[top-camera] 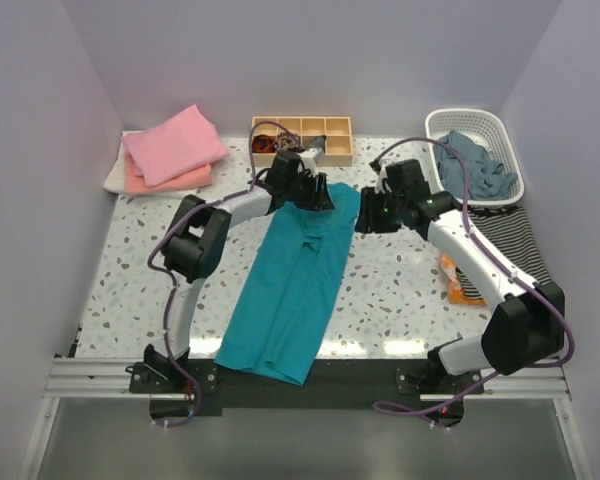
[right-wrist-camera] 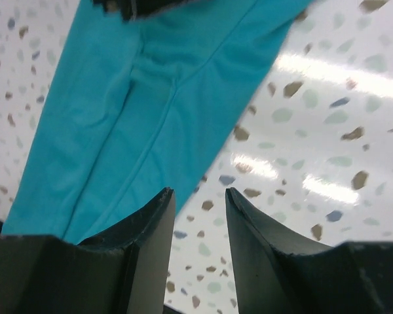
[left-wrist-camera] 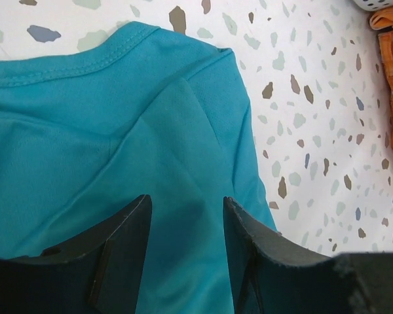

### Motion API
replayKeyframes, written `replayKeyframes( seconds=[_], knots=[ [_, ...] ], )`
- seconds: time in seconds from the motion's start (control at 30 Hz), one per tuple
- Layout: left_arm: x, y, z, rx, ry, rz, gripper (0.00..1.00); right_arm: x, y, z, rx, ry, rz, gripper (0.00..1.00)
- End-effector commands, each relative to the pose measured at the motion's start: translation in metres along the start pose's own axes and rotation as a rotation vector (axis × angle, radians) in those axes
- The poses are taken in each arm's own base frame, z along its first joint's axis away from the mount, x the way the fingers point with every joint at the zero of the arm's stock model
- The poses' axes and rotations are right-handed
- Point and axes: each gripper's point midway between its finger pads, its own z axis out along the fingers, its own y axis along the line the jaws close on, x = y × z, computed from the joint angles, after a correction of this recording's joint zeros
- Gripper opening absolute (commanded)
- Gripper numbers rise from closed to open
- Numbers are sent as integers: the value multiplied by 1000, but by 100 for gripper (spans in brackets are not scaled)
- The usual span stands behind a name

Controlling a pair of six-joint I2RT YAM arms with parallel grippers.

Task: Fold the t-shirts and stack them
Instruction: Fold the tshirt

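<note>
A teal-blue t-shirt lies folded into a long strip down the middle of the table, its lower end lying on the black strip at the near edge. My left gripper hovers over the shirt's far, collar end. In the left wrist view it is open, with teal cloth lying flat below the gap and not pinched. My right gripper is beside the shirt's right edge. In its wrist view it is open over bare table, the shirt just to its left. Folded pink, peach and white t-shirts are stacked at the back left.
A wooden compartment box stands at the back centre. A white basket at the back right holds grey-blue cloth. A striped cloth and an orange cloth lie along the right side.
</note>
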Motion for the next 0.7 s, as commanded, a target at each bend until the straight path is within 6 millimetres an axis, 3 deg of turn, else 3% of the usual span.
replayKeyframes(
  seconds=[0.0, 0.03, 0.1, 0.17, 0.2, 0.27, 0.3, 0.33, 0.5, 0.67],
  knots=[
    [-20, 3, 17, 28, -30, 62, 52, 47, 44, -11, -257, 128, 16, 42],
    [-26, 6, 21, 24, -44, 67, 52, 57, 48, -12, -280, 153, 16, 42],
    [-12, 26, 29, -5, 10, 26, 52, 81, 59, -10, -330, 216, 10, 42],
    [-29, 36, 31, -18, -19, 29, 52, 93, 66, -10, -358, 241, 1, 42],
    [-27, 44, 35, -30, -16, 21, 53, 102, 65, -7, -350, 261, 9, 42],
    [-41, 53, 36, -47, -35, 28, 53, 113, 61, -3, -335, 288, 20, 42],
    [-36, 62, 43, -57, -22, 19, 53, 115, 61, -2, -333, 295, 24, 42],
    [-51, 63, 43, -59, -47, 26, 53, 117, 61, 0, -332, 303, 28, 42],
    [-57, 102, 50, -140, -65, -24, 53, 125, 63, 10, -336, 353, 48, 43],
    [-65, 137, 38, -222, -112, -91, 53, 131, 94, 5, -456, 389, 36, 43]
  ],
)
